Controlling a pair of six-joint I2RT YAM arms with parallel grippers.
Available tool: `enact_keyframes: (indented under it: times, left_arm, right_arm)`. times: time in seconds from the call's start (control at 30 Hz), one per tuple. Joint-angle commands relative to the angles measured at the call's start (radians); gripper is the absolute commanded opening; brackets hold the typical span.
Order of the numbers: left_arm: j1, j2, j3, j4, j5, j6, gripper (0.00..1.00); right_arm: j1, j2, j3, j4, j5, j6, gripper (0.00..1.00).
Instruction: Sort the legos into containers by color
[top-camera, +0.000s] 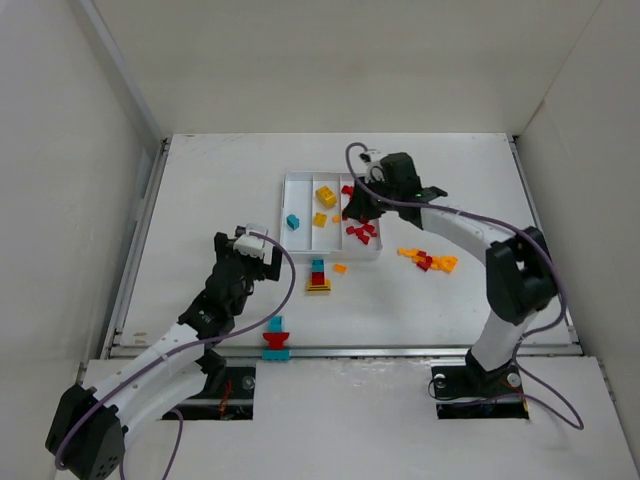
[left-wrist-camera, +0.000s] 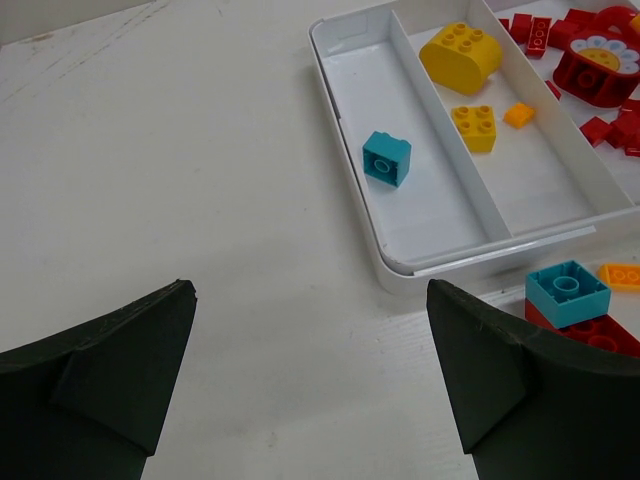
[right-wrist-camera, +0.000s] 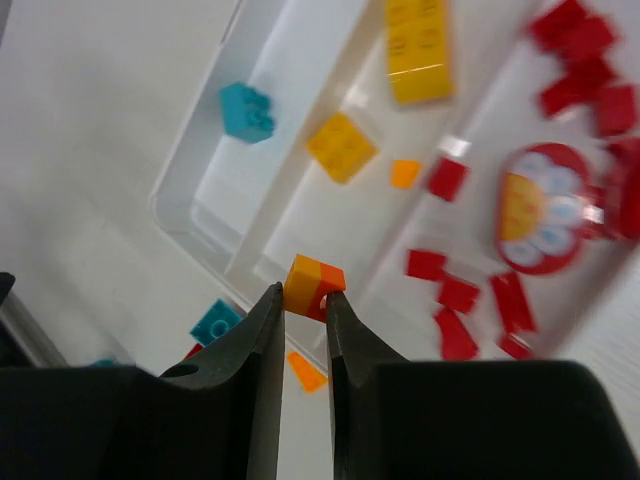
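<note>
At the table's near edge, a red-and-teal clump (top-camera: 276, 340) of legos stands by itself. Just beyond it the left gripper (left-wrist-camera: 310, 390) hangs over the bare white table (top-camera: 200, 200). Its dark fingers (left-wrist-camera: 110, 370) are spread wide with nothing between them, and the white tray (left-wrist-camera: 480, 262) lies ahead and to its right. A small stack (top-camera: 318, 277) of teal, red and yellow bricks sits just in front of the tray's near wall, with a loose orange piece (top-camera: 340, 268) beside it. Above the tray the right gripper (right-wrist-camera: 305, 300) pinches a small orange brick (right-wrist-camera: 313, 285) between its fingertips, roughly where the middle and right compartments meet; which of the two it is over cannot be told. In the tray, the left compartment holds a single teal brick (left-wrist-camera: 386, 158). The middle compartment holds a large rounded yellow brick (left-wrist-camera: 460, 55), a smaller yellow brick (left-wrist-camera: 474, 127) and a tiny orange tile (left-wrist-camera: 519, 114). The right compartment holds scattered red bricks (right-wrist-camera: 460, 295) and a round red piece with a flower print (right-wrist-camera: 545, 210). To the right of the tray, a loose pile (top-camera: 430, 260) of orange and red legos lies on the table.
</note>
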Motion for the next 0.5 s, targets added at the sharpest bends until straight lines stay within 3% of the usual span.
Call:
enact_keyframes:
  times: [0.0,0.3,0.47]
  left_arm:
    - [-0.006,-0.028,-0.008,0.049,0.005,0.009,1.00]
    - [-0.006,-0.038,-0.017,0.058,0.005,0.018,1.00]
    - [-0.006,-0.038,-0.017,0.058,0.005,0.018,1.00]
  right_arm:
    - [0.046,0.122,0.099,0.016,-0.222,-0.081,0.04]
    - [0.074,0.318,0.294,-0.045,-0.263,-0.081,0.04]
    - [0.083,0.378,0.319,-0.093,-0.244,-0.100,0.09]
